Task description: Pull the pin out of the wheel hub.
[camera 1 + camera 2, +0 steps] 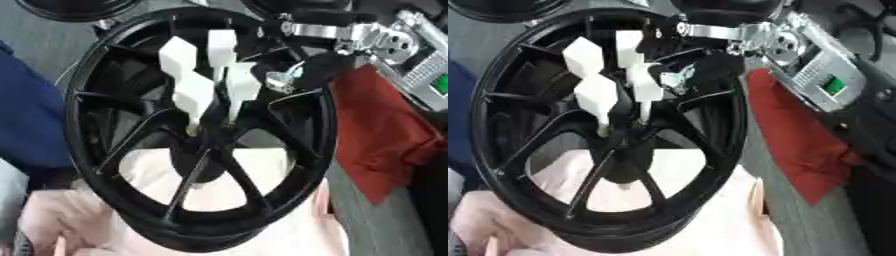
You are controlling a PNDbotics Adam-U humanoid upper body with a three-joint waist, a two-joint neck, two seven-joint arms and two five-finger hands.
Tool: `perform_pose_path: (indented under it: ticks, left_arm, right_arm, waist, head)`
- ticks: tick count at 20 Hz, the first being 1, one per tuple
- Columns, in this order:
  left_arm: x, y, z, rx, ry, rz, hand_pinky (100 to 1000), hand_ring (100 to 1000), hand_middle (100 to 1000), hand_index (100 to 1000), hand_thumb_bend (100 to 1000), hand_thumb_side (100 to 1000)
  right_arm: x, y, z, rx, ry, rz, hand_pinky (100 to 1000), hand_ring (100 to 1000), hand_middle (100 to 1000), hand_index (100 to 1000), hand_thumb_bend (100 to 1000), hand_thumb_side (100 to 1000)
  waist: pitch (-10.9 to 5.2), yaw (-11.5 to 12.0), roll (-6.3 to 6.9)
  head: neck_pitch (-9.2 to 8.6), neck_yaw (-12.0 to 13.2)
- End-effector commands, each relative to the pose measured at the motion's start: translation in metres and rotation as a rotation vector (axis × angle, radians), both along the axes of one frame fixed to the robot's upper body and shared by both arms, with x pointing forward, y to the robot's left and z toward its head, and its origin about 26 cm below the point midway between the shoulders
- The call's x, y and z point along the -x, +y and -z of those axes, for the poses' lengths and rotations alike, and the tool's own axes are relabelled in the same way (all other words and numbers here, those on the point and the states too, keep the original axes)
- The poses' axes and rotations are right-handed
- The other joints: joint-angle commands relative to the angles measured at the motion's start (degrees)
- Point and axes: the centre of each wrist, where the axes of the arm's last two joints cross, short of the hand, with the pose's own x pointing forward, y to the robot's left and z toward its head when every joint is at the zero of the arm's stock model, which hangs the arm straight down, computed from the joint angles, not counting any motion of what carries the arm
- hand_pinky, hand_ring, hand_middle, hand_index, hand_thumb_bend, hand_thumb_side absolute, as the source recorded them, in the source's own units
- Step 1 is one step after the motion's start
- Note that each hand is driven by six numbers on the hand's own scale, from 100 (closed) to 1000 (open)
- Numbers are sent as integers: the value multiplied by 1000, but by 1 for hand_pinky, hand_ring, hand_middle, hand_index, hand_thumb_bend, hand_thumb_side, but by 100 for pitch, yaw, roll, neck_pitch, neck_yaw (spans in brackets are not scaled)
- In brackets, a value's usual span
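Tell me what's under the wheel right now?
Through the spokes of the black wheel, a pale pink cloth shows beneath. A red cloth lies beside it. The rim hides the rest.

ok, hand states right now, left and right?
Left hand: not in view.
Right hand: by the white pins in the wheel; open.

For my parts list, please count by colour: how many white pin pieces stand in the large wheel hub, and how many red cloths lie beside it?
White pin pieces: 4
Red cloth: 1
Total: 5
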Motion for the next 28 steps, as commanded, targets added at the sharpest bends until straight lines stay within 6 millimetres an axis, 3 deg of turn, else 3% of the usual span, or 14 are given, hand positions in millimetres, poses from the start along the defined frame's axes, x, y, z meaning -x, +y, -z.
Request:
perform_pose_path:
  ticks: [1, 9, 28]
  left_arm:
    - [0, 4, -6, -13, -20, -8, 715, 515, 557, 748, 722, 453]
    - [0, 3, -7, -9, -24, -8, 716, 515, 555, 748, 720, 452]
    - [0, 2, -8, -6, -27, -3, 718, 506, 550, 743, 719, 451]
  right_arm:
    - [2, 2, -5, 26, -13, -14, 829, 859, 780, 882, 100, 636]
    - [2, 4, 0, 57, -3, -7, 840, 865, 786, 900, 100, 610]
    - [2, 5, 4, 85, -39, 11, 839, 859, 776, 907, 170, 439]
  waist:
    - [-134, -1, 18]
    - [-69, 28, -11]
    - [25, 49, -36]
  head:
    - [32, -16]
    - [32, -67]
    - [32, -114]
